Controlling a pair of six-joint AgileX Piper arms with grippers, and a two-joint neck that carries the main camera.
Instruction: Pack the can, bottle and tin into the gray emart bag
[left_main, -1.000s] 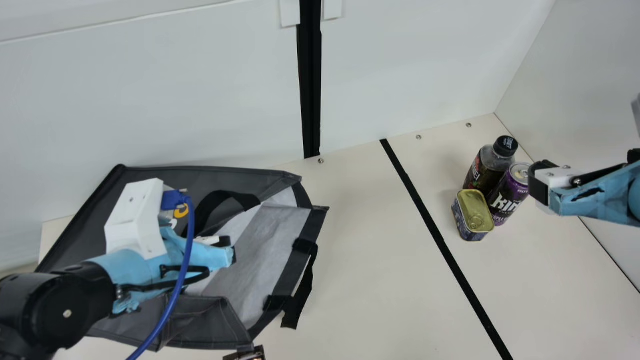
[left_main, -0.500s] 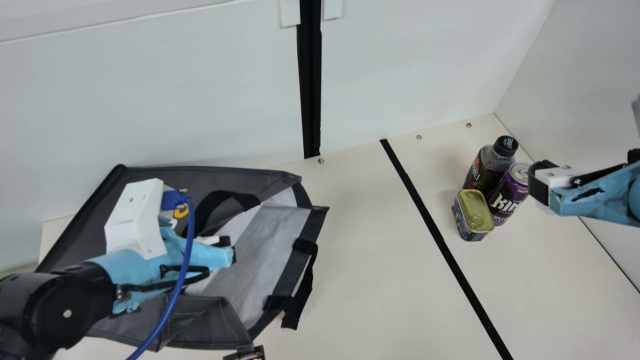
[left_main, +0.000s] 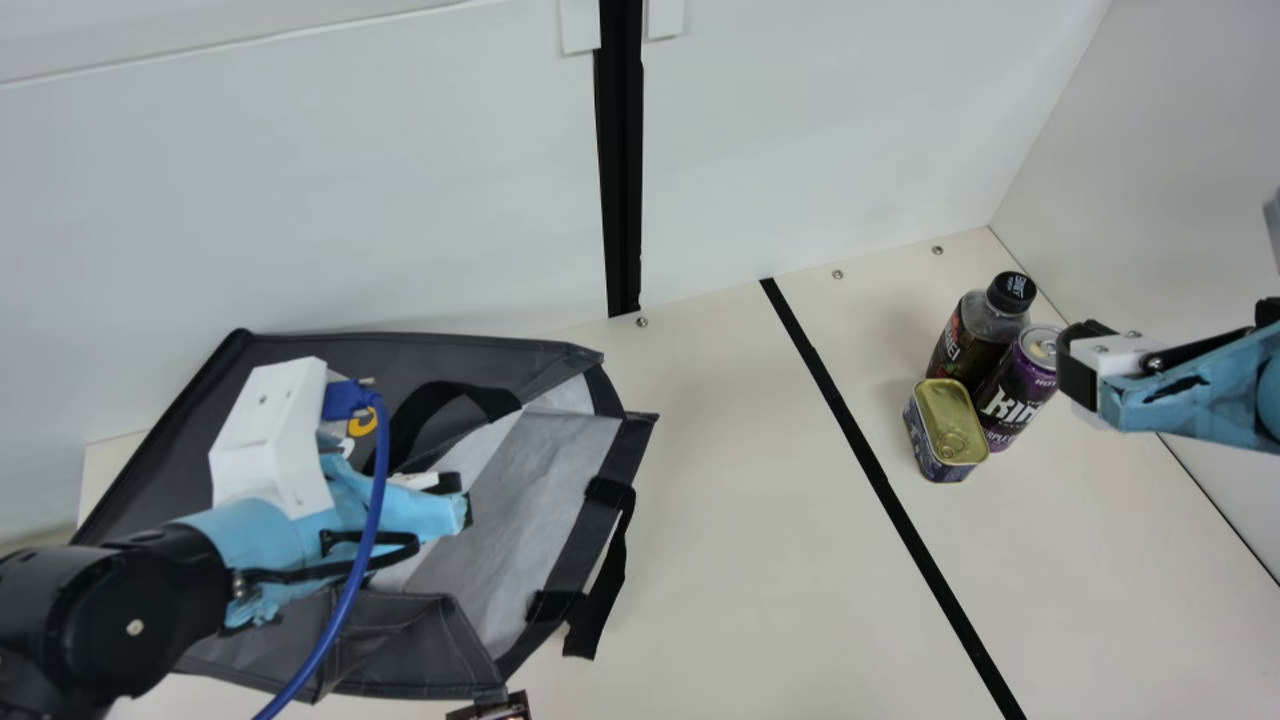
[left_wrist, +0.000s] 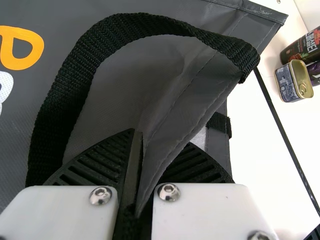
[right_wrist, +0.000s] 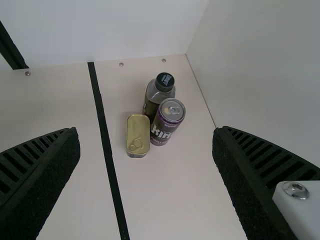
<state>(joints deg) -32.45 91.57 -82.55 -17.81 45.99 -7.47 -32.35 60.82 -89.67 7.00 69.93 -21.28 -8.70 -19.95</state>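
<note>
Pinching bag (left_main: 490, 357), left claw (left_main: 462, 498), seemingly angled down

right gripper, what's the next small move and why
Perhaps ease the right gripper down toward the purple can: its fingers are spread wide, and the can stands upright beside the bottle and tin. Meanwhile the left gripper appears to pinch a fold of the gray emart bag.

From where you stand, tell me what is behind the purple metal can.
A black-capped dark plastic bottle stands behind the can. The can covers part of the bottle's lower side, so I cannot tell whether they touch.
</note>
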